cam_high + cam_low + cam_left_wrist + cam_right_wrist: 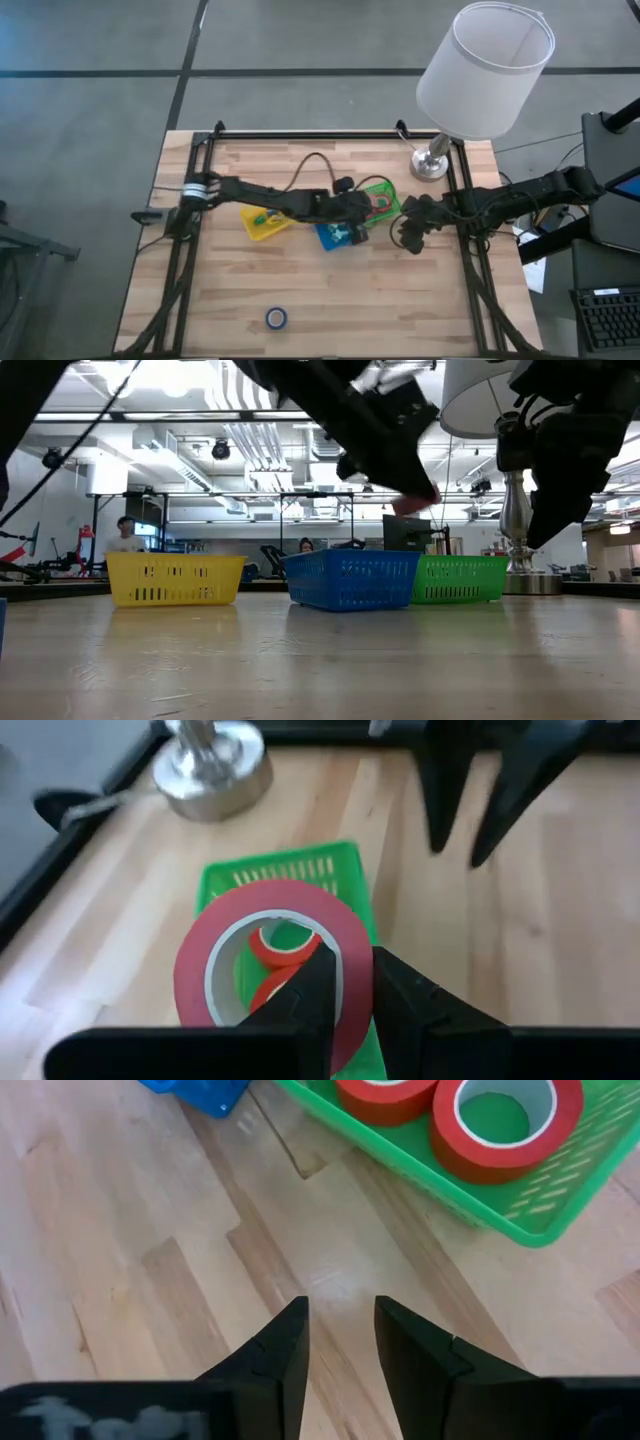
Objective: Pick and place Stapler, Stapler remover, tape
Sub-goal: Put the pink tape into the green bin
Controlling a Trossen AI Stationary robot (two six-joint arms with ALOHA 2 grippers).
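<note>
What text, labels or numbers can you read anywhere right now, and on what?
None readable.
Red tape in the left gripper: no print visible.
Green bin, blue bin, yellow bin: no labels showing.
Blue tape: too small to tell.
Keyboard: keys too small to read.

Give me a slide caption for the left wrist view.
Left gripper holds a red tape roll above the green bin.

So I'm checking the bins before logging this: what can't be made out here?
- High view: the left claw hides most of the green bin.
- High view: items in the yellow bin and blue bin are too small to identify.
- Low view: basket walls hide all contents.
- Left wrist view: the held red tape roll hides the bin floor.
</note>
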